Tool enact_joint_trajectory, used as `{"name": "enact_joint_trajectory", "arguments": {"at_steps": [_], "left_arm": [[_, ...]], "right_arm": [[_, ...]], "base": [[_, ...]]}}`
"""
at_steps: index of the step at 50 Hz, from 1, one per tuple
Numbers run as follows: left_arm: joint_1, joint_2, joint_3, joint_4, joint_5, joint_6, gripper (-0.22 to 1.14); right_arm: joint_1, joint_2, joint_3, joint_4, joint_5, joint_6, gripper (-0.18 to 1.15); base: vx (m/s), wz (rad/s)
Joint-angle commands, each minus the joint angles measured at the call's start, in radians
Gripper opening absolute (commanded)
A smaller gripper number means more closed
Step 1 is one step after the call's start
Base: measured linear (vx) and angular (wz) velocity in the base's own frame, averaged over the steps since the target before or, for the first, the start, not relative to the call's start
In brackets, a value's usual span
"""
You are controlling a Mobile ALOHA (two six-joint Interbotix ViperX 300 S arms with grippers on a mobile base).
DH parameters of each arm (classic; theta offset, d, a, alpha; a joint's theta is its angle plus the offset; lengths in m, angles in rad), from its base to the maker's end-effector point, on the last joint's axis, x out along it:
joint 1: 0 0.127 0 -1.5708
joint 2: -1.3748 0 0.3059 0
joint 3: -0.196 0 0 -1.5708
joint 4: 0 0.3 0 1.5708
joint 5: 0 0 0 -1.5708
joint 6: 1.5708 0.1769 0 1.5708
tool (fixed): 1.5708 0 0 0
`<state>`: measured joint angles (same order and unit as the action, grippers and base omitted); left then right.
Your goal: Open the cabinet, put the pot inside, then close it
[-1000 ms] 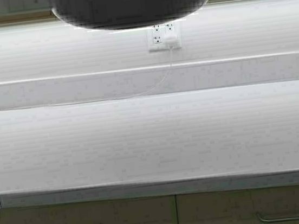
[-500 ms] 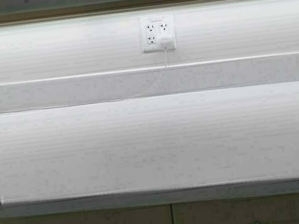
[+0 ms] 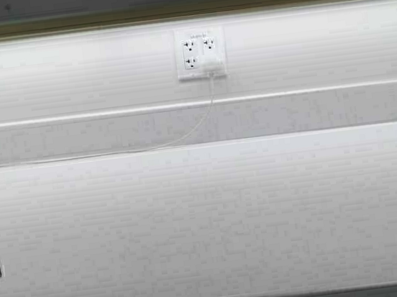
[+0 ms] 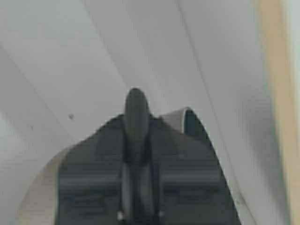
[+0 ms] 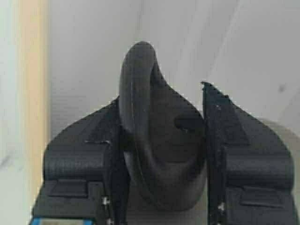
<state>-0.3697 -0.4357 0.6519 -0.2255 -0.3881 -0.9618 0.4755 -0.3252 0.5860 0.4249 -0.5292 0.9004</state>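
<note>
The left gripper (image 4: 137, 140) is clamped tight on one black loop handle (image 4: 136, 105) of the wide, squat dark grey metal pot (image 4: 176, 119). The right gripper (image 5: 159, 140) is closed in the same way on the opposite loop handle (image 5: 138, 79). Both arms hold it high, above the top edge of the high view, so the pot shows only in the wrist views. There, a beige band (image 5: 33, 93) that may be part of the cabinet runs close beside it.

A second ago the pot's dark underside filled the top of the high view. Half a second ago only a sliver was left, and now it is gone from that view. The whole scene has also shifted. The white wall outlet (image 3: 200, 53) with its plugged-in white cable (image 3: 183, 137) sits lower and further left. The beige drawer fronts have dropped out below the front edge of the white counter (image 3: 207, 220). So the robot has moved closer, not the things.

The tan lower edge of the beige wall cabinet (image 3: 181, 9) crosses the top, above the counter's back edge. The lift looks nearly complete, with the pot near shelf height. Whether it has entered the cabinet cannot be seen.
</note>
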Motion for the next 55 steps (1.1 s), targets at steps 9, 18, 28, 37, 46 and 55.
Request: {"name": "enact_joint_trajectory", "arguments": {"at_steps": [9, 18, 28, 37, 46, 55], "left_arm": [[-0.04, 0.195, -0.244, -0.005, 0.005, 0.003, 0.03], [-0.04, 0.279, -0.311, -0.017, 0.014, -0.008, 0.03], [-0.04, 0.318, -0.322, -0.025, 0.014, -0.003, 0.03], [-0.04, 0.344, -0.328, -0.023, 0.006, -0.003, 0.03], [-0.04, 0.347, -0.318, -0.025, 0.006, -0.006, 0.03], [-0.04, 0.356, -0.291, -0.041, -0.008, -0.003, 0.1]], "right_arm": [[0.025, 0.12, -0.175, -0.009, 0.011, 0.031, 0.08], [0.003, 0.173, -0.189, -0.011, 0.009, 0.058, 0.08], [-0.023, 0.202, -0.183, -0.046, 0.011, 0.095, 0.08], [-0.031, 0.23, -0.183, -0.064, 0.011, 0.112, 0.08], [-0.031, 0.244, -0.153, -0.071, 0.011, 0.12, 0.08], [-0.031, 0.247, -0.12, -0.052, 0.008, 0.123, 0.14]], "base": [[0.14, 0.02], [0.09, 0.02], [0.05, 0.01], [0.04, 0.01], [0.04, 0.01], [0.03, 0.01]]}}
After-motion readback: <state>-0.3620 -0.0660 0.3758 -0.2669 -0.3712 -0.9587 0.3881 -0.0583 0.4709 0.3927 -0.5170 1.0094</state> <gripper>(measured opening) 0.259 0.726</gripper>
